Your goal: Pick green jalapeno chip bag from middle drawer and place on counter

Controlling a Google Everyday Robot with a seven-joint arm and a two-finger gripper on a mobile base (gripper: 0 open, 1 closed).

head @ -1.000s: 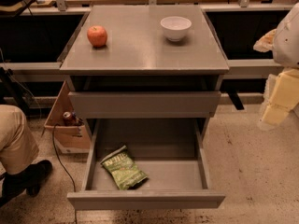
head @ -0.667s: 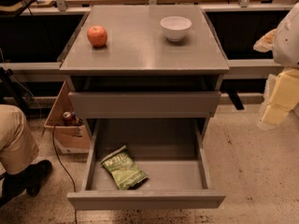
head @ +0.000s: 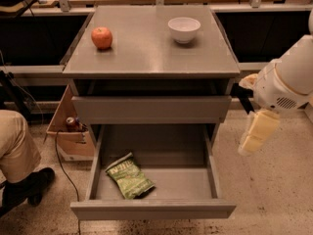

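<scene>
The green jalapeno chip bag [head: 129, 175] lies flat in the front left of the middle drawer [head: 151, 210], which is pulled wide open. The counter [head: 146, 50] is the grey cabinet top above it. My gripper [head: 257, 132] hangs on the white arm to the right of the cabinet. It sits at about the height of the drawer opening, outside the drawer and well apart from the bag. It holds nothing that I can see.
A red apple [head: 101, 37] and a white bowl [head: 184, 29] stand on the counter. The upper drawer front [head: 151, 109] is shut. A cardboard box [head: 68, 133] and a person's leg and shoe [head: 22, 180] are on the floor at the left.
My arm and gripper have moved left and down, closer to the cabinet's right side. The bag, drawer, apple and bowl have not moved.
</scene>
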